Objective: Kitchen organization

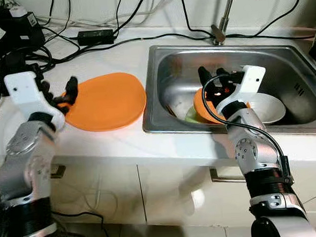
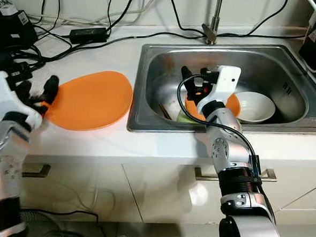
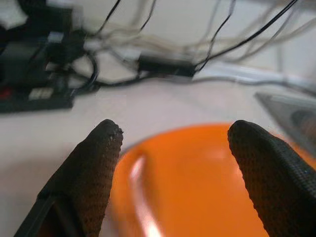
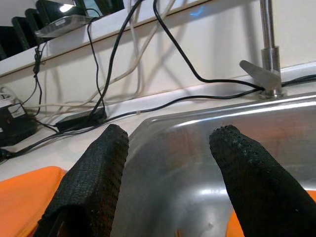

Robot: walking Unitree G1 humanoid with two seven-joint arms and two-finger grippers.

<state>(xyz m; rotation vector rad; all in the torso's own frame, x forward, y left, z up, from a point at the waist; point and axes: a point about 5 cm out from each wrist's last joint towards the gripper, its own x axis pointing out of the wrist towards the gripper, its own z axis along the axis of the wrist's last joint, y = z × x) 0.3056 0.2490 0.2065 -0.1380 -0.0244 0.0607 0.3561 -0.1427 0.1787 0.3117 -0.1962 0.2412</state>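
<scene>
the right end effector (image 1: 213, 78) hangs open over the sink (image 1: 165, 59) directly above the orange bowl (image 1: 201, 107), while the open left end effector (image 1: 60, 94) sits at the edge of the orange plate (image 1: 107, 100) on the bench (image 1: 122, 145).

One orange plate, one orange bowl, one white bowl (image 1: 267, 107), perhaps.

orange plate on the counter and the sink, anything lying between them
No. In the left eye view only a narrow strip of bare white counter separates the orange plate from the sink rim. The plate's edge nearly reaches the rim.
</scene>
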